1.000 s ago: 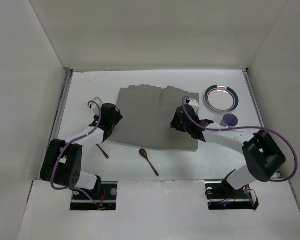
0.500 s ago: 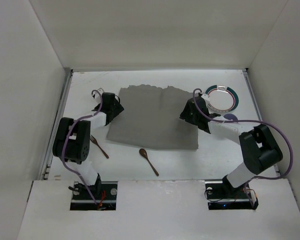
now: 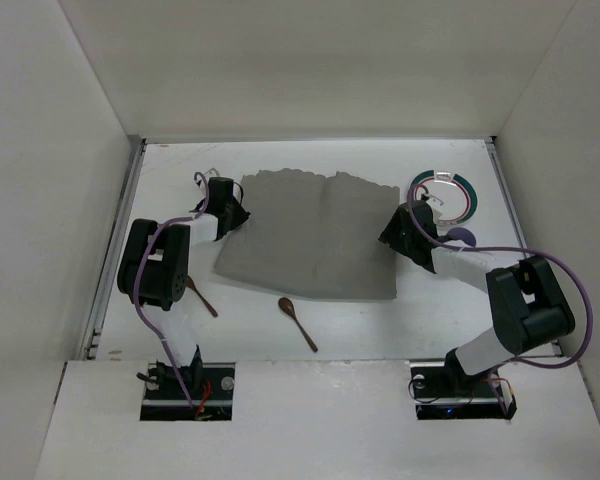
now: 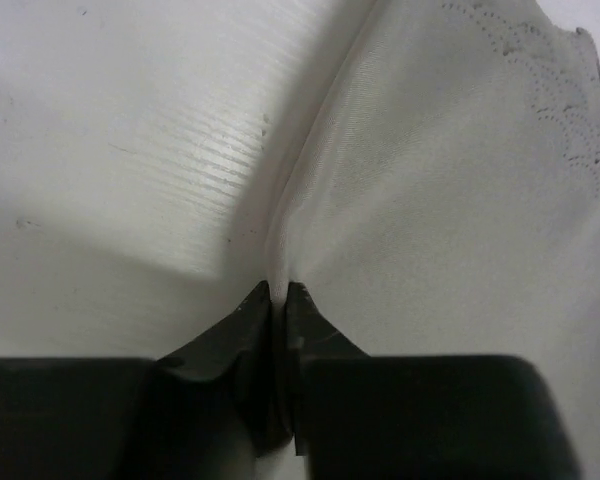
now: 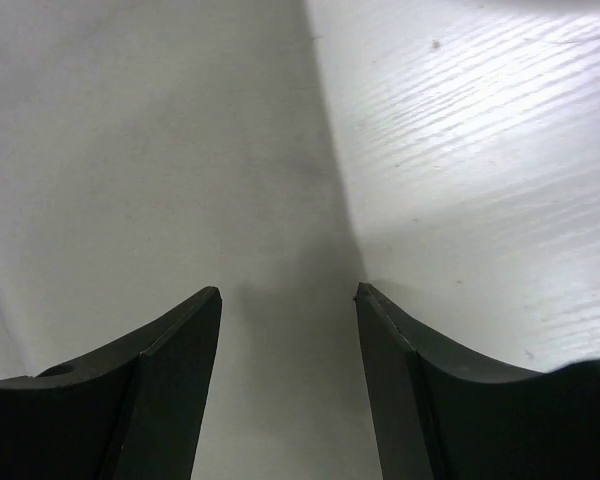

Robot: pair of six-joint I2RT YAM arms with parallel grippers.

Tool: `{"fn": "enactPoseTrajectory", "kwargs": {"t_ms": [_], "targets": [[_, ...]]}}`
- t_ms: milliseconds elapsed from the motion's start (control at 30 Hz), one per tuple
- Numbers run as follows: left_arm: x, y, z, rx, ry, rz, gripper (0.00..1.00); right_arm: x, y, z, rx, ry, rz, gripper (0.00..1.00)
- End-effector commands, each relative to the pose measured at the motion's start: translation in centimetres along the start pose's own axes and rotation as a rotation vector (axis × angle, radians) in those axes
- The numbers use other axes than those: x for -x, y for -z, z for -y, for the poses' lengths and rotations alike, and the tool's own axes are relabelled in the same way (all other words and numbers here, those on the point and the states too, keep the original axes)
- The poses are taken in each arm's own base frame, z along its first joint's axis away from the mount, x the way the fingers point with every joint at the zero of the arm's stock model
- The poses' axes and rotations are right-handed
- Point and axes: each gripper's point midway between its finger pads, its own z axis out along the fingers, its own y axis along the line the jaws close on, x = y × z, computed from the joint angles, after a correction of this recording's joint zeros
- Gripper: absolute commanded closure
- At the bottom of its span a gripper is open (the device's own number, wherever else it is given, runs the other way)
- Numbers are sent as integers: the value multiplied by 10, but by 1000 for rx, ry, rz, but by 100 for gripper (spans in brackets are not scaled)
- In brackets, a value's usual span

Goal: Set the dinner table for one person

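- While both arms reach out over the white worktop [image 3: 380,320], a grey mat [image 3: 310,245] lies across its middle, slightly askew and rumpled along the far edge.
- The left end effector [image 4: 278,295] is at the mat's left edge, near the far corner. From its wrist camera I see the two black fingers pressed together on a raised fold of the cloth, pinching it.
- The right end effector [image 5: 288,298] sits at the mat's right edge, fingers spread apart and nothing between them. The cloth's border runs past one fingertip, with bare worktop beyond it. Whether the tips touch the cloth I cannot tell.
- A white plate [image 3: 445,203] with a teal rim rests on the worktop towards the far right corner, just beyond the right wrist.
- A small purple cup [image 3: 464,238] stands just on the near side of the plate, partly hidden by the right arm.
- A brown spoon [image 3: 298,323] lies on bare worktop close to the mat's near edge, its bowl towards the mat.
- A second brown utensil [image 3: 204,302] lies left of the spoon, off the mat, its head hidden behind the left arm.
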Motion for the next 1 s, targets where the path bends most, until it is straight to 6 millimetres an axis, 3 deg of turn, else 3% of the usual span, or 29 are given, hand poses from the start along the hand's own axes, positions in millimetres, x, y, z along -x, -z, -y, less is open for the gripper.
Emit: {"fn": "enactPoseTrajectory", "kwargs": {"t_ms": [0, 167, 367, 467, 667, 867, 967], "targets": [[-9, 0, -2, -10, 40, -23, 97, 26, 9, -14, 58, -33, 90, 37], [17, 13, -39, 61, 169, 110, 100, 27, 7, -23, 89, -36, 78, 38], [43, 24, -42, 68, 241, 231, 100, 27, 2, -34, 112, -41, 55, 34], [46, 19, -43, 83, 263, 246, 100, 31, 2, -37, 122, -53, 51, 32], [45, 13, -31, 59, 270, 236, 97, 11, -7, -49, 167, -81, -45, 39], [36, 21, -40, 71, 268, 239, 94, 7, -12, -47, 162, -116, -38, 57], [30, 19, -41, 68, 269, 218, 94, 3, -19, -45, 147, -105, -53, 58]]}}
